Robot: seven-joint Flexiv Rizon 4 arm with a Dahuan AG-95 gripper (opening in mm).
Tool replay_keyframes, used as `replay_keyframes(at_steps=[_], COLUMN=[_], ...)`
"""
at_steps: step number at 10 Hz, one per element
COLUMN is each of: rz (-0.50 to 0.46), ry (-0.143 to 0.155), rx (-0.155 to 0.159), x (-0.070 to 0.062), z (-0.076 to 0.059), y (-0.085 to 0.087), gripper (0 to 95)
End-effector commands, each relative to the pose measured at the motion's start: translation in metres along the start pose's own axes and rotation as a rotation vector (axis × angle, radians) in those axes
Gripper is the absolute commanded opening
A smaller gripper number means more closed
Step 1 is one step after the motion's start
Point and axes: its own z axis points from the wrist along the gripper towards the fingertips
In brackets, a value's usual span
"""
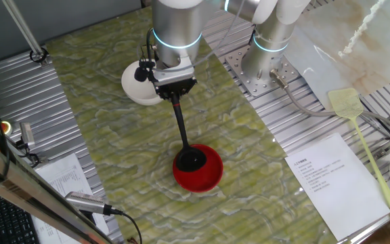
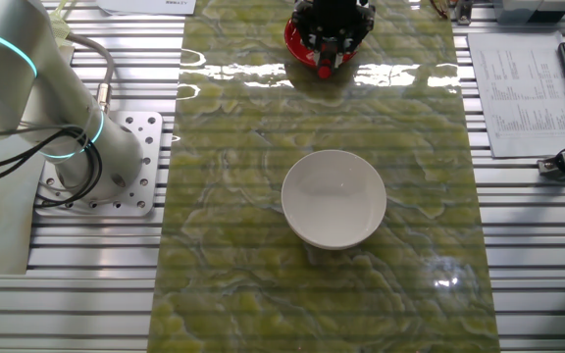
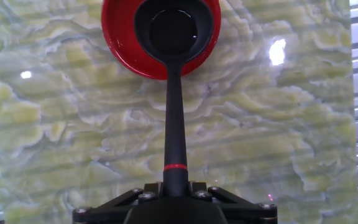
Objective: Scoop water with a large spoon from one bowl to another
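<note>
The black large spoon (image 1: 181, 129) slants down from my gripper (image 1: 174, 90), which is shut on the top of its handle. Its round scoop (image 3: 176, 30) sits inside the red bowl (image 1: 210, 175) near the table's front. In the hand view the handle (image 3: 173, 124) runs straight up from my gripper (image 3: 174, 190) to the scoop, and a faint sheen of water (image 3: 191, 38) shows in the scoop. The white bowl (image 2: 333, 197) stands apart from the red bowl (image 2: 296, 39), on the marbled green mat; the arm partly hides the white bowl (image 1: 135, 88) in one fixed view.
The arm's base (image 1: 266, 68) is bolted at the mat's far right edge. A yellow fly swatter (image 1: 361, 135) and a printed sheet (image 1: 327, 179) lie on the slatted metal to the right. Cables and a keyboard (image 1: 5, 217) crowd the left front corner.
</note>
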Motion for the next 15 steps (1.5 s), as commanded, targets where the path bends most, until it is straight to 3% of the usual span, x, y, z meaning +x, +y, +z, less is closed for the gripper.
replay_keyframes(at_steps=[1, 4, 6, 10, 13, 15], rz=[-0.004, 0.004, -0.009, 0.005, -0.024, -0.024], ry=[0.002, -0.017, -0.001, -0.006, -0.003, -0.022], rx=[0.014, 0.010, -0.005, -0.008, -0.031, -0.045], x=[0.001, -0.001, -0.013, -0.019, -0.019, -0.020], z=[0.000, 0.000, -0.001, 0.016, 0.022, 0.028], y=[0.002, 0.004, 0.013, 0.036, 0.037, 0.036], gripper=[0.0, 0.0, 0.0, 0.0, 0.0, 0.0])
